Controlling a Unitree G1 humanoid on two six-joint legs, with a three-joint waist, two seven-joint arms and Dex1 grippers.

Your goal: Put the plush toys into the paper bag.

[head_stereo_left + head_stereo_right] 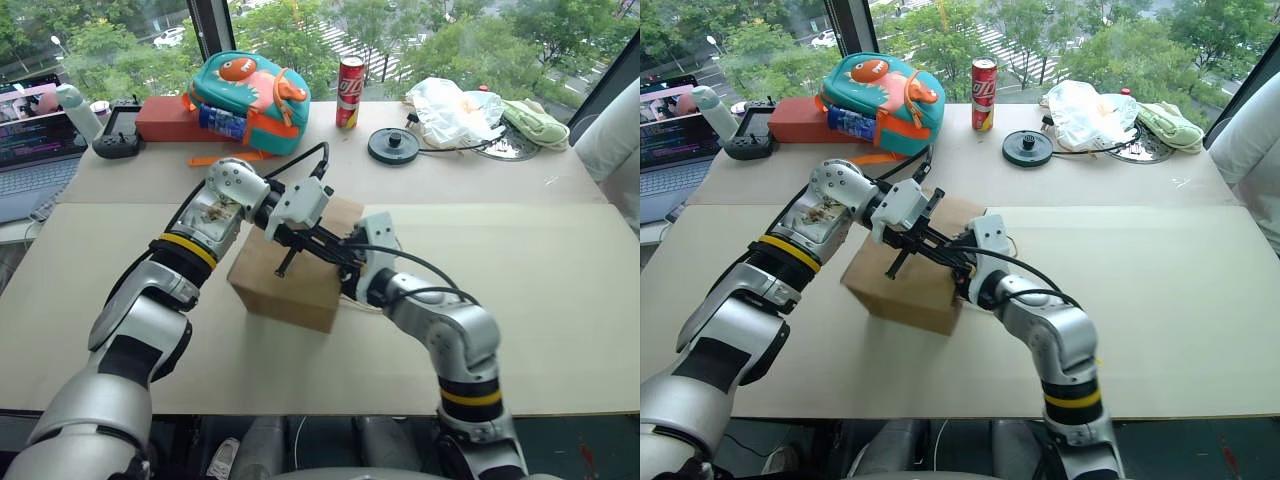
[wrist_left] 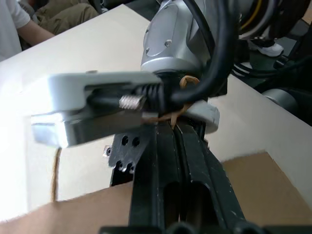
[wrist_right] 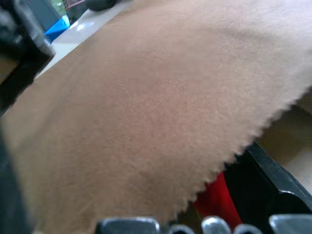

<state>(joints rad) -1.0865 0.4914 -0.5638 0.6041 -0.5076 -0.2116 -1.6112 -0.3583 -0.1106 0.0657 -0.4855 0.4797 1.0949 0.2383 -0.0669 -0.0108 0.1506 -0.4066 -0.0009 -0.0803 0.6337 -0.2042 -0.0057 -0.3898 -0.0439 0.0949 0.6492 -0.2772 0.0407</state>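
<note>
**Both hands at the bag mouth, red toy under the rim**

Nearest me, the right hand (image 1: 962, 272) sits at the right-hand edge of the paper bag (image 1: 290, 285). In its wrist view, one black finger (image 3: 265, 183) stands apart from the other at the opposite side, so I read it as spread, with the bag's zigzag rim lying across between them. Just under that rim I see the red toy (image 3: 214, 200), beside the finger; I can't tell whether it is touching it. I can't make out the grey toy.

The left hand (image 1: 318, 248) reaches across over the bag, its fingers (image 2: 168, 165) pressed together on a tan cord handle (image 2: 175, 114) of the bag. The bag lies on the table (image 1: 540, 260), mouth toward the right arm.

Further back sit a teal backpack (image 1: 250, 100), a red box (image 1: 165, 118) beside it, a red can (image 1: 349, 92), a black round lid (image 1: 393, 145), a white plastic bag (image 1: 455, 110) and a green cloth (image 1: 535, 122). A laptop (image 1: 35, 140) stands at far left.
</note>
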